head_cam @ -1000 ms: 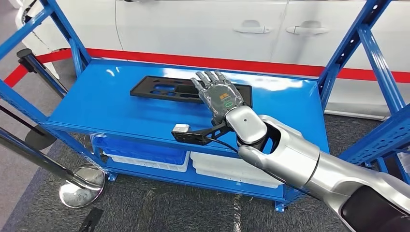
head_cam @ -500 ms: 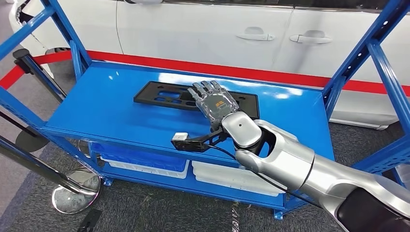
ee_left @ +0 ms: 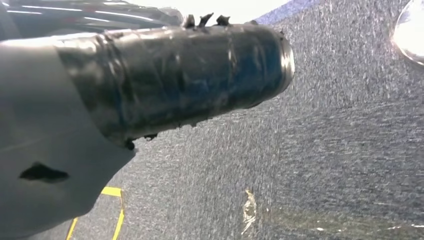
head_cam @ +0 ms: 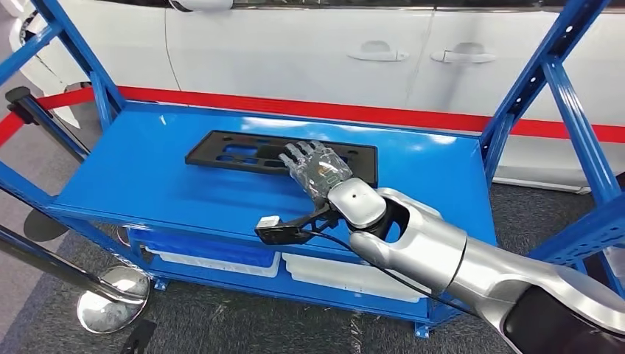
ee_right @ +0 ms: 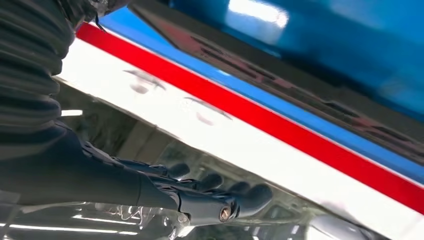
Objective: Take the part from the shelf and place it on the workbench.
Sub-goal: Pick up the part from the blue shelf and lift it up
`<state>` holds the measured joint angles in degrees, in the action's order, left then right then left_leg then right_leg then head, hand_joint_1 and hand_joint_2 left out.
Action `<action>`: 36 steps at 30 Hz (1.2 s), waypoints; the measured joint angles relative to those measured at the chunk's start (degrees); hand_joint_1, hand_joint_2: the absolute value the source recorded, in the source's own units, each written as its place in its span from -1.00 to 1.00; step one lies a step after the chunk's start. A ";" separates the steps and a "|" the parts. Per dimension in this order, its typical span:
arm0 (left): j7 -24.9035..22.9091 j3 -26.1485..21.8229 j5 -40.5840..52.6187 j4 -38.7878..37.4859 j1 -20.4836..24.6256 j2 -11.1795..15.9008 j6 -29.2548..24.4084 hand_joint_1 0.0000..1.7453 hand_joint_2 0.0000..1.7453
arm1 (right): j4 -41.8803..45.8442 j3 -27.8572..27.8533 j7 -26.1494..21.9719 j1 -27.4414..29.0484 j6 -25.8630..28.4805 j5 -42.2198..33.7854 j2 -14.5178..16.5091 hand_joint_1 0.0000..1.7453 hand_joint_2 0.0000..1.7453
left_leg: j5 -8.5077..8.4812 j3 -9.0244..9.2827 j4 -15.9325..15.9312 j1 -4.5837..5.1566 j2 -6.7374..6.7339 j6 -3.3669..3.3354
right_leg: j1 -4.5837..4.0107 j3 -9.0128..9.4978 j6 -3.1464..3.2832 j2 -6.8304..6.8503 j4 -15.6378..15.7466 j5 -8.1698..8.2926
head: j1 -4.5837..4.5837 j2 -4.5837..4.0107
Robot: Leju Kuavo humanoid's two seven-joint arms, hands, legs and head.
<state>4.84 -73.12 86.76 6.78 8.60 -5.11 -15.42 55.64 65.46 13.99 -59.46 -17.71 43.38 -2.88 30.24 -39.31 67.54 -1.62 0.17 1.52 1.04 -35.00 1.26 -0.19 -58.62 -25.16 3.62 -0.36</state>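
The part (head_cam: 228,151) is a flat black plate with cut-outs, lying on the blue shelf top (head_cam: 147,184) toward the back. My right hand (head_cam: 315,168) is stretched out over the plate's right half, fingers straight and slightly apart, holding nothing. I cannot tell whether it touches the plate. In the right wrist view the dark fingers (ee_right: 210,200) reach out straight, with the plate (ee_right: 300,95) higher in the picture. A smooth grey piece of my left hand (ee_left: 45,165) hangs over grey carpet, its fingers hidden.
Blue uprights (head_cam: 560,96) frame the shelf on both sides. A white car (head_cam: 295,44) and a red barrier belt (head_cam: 413,116) stand behind it. Blue (head_cam: 214,251) and white (head_cam: 346,273) bins sit on the lower level. A chrome stanchion base (head_cam: 110,299) stands at the lower left.
The camera has shifted a little. My right hand has sunk lower over the plate and drawn back slightly, so its fingertips now stop short of the plate's far edge.
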 joint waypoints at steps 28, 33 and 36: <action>-0.15 -0.79 2.81 -0.10 -0.06 -0.85 0.78 -1.00 -1.00 | -10.57 1.69 10.20 -1.06 2.96 -5.62 4.93 -1.00 1.00 | -3.64 3.78 -7.74 1.28 0.12 -1.63 | -1.33 0.23 0.66 0.12 0.84 0.56 | -0.24 -0.01; -0.31 -0.80 3.05 -0.13 -0.23 -0.95 0.97 -1.00 -1.00 | -12.97 0.93 13.32 -1.27 3.50 -6.35 5.74 -1.00 1.00 | 1.05 -3.40 5.72 0.52 0.09 0.15 | -0.87 0.94 0.90 0.16 1.27 0.36 | -0.07 -0.01; -0.36 -0.80 3.09 -0.13 -0.37 -0.96 1.02 -1.00 -1.00 | -14.45 0.42 14.25 -1.27 2.09 -6.86 5.88 -1.00 1.00 | -4.00 -0.91 -1.14 -0.20 0.00 0.99 | -0.39 1.16 0.09 0.05 0.62 -0.42 | -0.09 -0.01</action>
<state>4.48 -73.92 89.85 6.64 8.24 -6.07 -14.40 41.19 65.88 28.24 -60.73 -15.63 36.52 2.99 26.24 -40.21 66.40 -1.82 0.17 2.52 0.65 -33.83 1.34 -0.14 -58.00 -25.58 3.53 -0.37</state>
